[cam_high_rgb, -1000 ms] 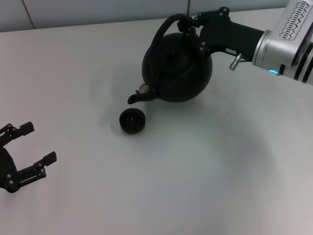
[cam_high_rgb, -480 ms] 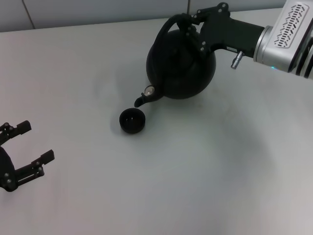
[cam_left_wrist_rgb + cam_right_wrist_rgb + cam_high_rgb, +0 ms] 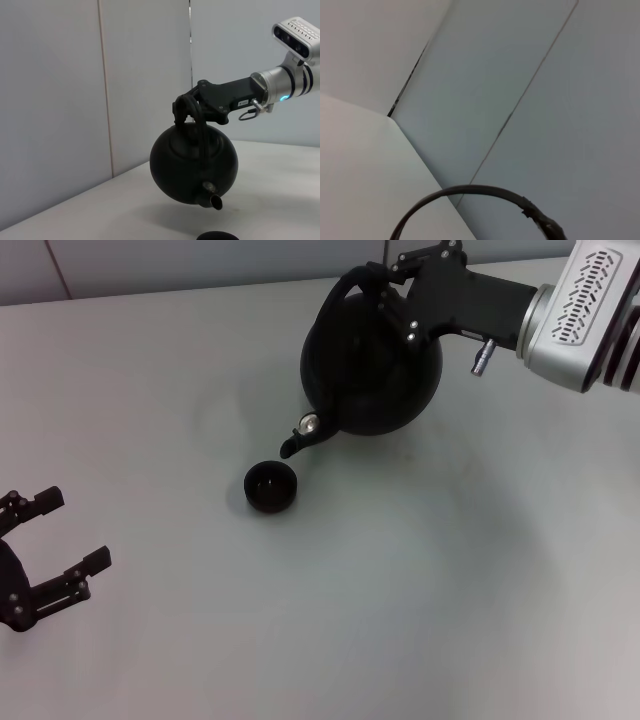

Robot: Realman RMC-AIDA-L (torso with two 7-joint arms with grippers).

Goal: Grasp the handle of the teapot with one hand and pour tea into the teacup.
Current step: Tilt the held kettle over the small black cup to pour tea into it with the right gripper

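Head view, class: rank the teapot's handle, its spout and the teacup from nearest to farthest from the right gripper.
1. The handle, clamped in the right gripper at the far side.
2. The spout, tipped down below the pot.
3. The teacup, on the table just beyond the spout.

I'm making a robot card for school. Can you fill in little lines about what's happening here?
right gripper: shut on the handle, holding the teapot in the air
teapot: tilted, spout pointing down, just above the teacup
teacup: upright on the table
tea: none seen flowing
left gripper: open, parked low at the robot's left, holding nothing
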